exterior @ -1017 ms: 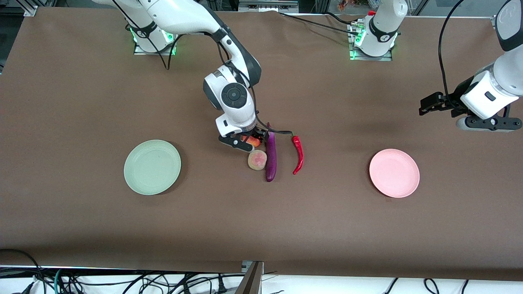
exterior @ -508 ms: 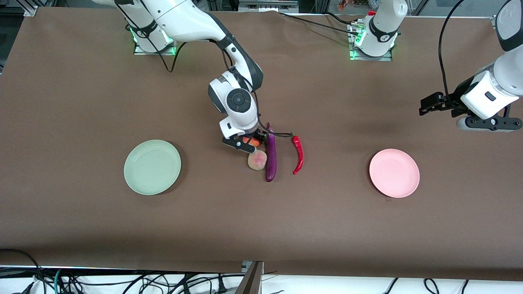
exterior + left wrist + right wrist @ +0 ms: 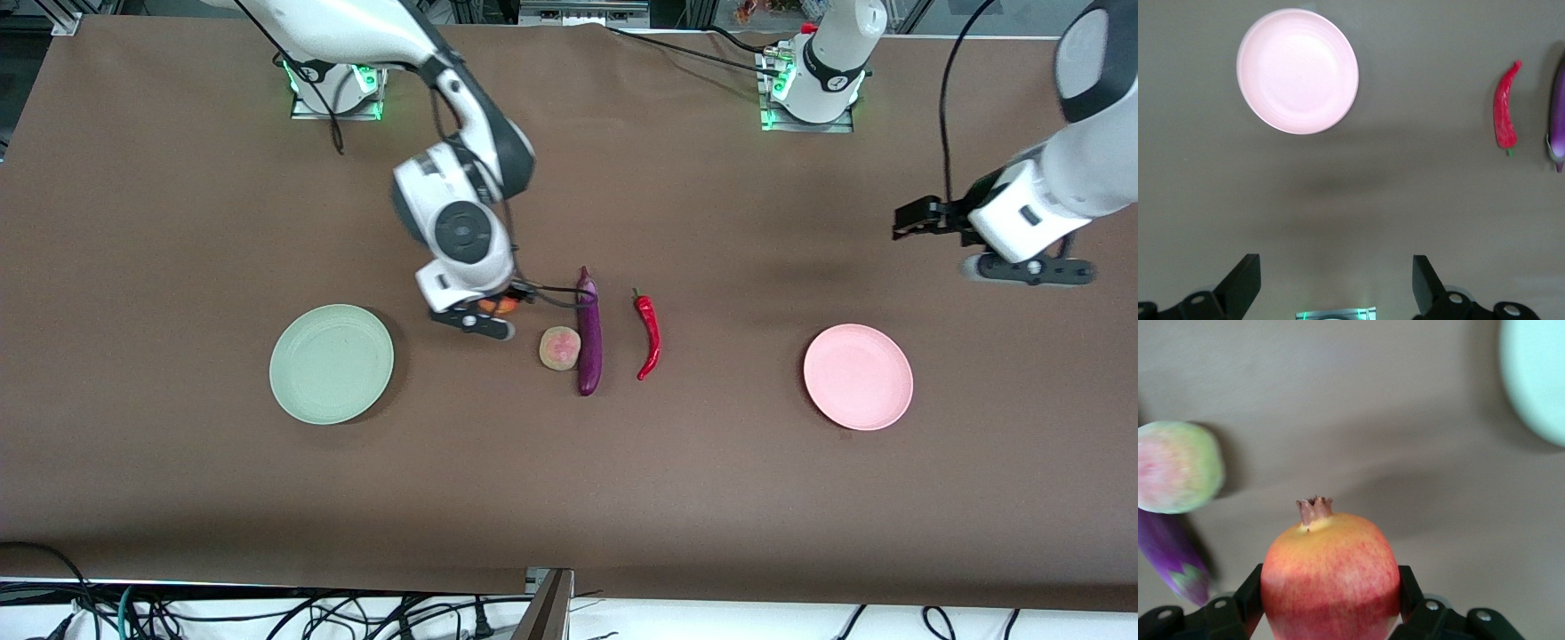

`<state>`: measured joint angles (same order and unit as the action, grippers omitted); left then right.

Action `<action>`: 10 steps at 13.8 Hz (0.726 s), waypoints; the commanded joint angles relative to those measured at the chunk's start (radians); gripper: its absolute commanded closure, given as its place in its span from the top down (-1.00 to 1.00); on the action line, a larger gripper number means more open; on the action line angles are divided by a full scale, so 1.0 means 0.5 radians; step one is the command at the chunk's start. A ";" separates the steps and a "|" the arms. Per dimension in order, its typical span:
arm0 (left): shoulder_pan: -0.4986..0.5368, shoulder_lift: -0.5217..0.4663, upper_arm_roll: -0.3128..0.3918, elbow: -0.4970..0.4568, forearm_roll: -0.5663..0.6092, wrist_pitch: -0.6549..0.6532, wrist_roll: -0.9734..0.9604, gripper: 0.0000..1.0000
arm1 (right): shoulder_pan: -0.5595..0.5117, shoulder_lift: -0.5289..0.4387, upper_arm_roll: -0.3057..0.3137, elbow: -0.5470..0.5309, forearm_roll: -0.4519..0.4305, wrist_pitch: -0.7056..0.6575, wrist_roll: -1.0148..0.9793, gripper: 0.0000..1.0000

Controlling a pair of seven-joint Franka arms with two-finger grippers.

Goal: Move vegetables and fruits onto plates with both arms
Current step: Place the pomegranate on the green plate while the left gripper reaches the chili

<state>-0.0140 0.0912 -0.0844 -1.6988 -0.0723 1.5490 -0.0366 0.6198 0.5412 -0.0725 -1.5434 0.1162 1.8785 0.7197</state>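
Note:
My right gripper (image 3: 487, 313) is shut on the red-and-yellow pomegranate (image 3: 1330, 577) and holds it above the table between the pale green plate (image 3: 332, 363) and the peach (image 3: 559, 348). The pomegranate (image 3: 498, 305) shows only partly in the front view. The peach (image 3: 1177, 467) touches the purple eggplant (image 3: 589, 342). The red chili (image 3: 649, 334) lies beside the eggplant, toward the left arm's end. My left gripper (image 3: 925, 218) is open and empty, up in the air above bare table at the left arm's end. Its wrist view shows the pink plate (image 3: 1297, 70), the chili (image 3: 1505, 109) and the eggplant (image 3: 1557, 110).
The pink plate (image 3: 858, 376) lies toward the left arm's end. The green plate's edge (image 3: 1537, 377) shows in the right wrist view, as does the eggplant's stem end (image 3: 1175, 563). Cables hang below the table's near edge.
My right gripper has lifted the pomegranate away from beside the eggplant and carried it toward the green plate. My left arm has shifted slightly toward the table's middle.

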 commanded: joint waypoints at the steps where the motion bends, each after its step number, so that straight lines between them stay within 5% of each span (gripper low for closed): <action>1: -0.076 0.228 -0.098 0.047 -0.256 -0.003 -0.150 1.00 | -0.193 -0.147 -0.148 -0.094 -0.002 -0.231 -0.547 -0.74; 4: -0.128 0.446 -0.211 0.008 -0.496 0.318 -0.157 1.00 | -0.218 -0.104 -0.498 -0.263 -0.005 0.021 -1.018 -0.64; 7: -0.349 0.719 -0.233 -0.011 -0.469 0.852 -0.429 1.00 | -0.386 0.055 -0.521 -0.294 0.022 0.304 -1.227 -0.42; 8: -0.413 0.795 -0.233 -0.011 -0.466 0.987 -0.500 1.00 | -0.408 0.101 -0.521 -0.321 0.028 0.396 -1.279 -0.17; 9: -0.475 0.887 -0.233 -0.011 -0.466 1.134 -0.561 1.00 | -0.432 0.132 -0.521 -0.379 0.037 0.516 -1.298 0.41; 10: -0.518 0.970 -0.233 -0.014 -0.463 1.227 -0.577 1.00 | -0.475 0.172 -0.518 -0.407 0.062 0.599 -1.301 0.68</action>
<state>-0.2342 0.5129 -0.2091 -1.7204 -0.2982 2.0927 -0.2897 0.4072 0.6164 -0.3399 -1.7084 0.1206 2.1072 0.0975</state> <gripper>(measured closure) 0.000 0.189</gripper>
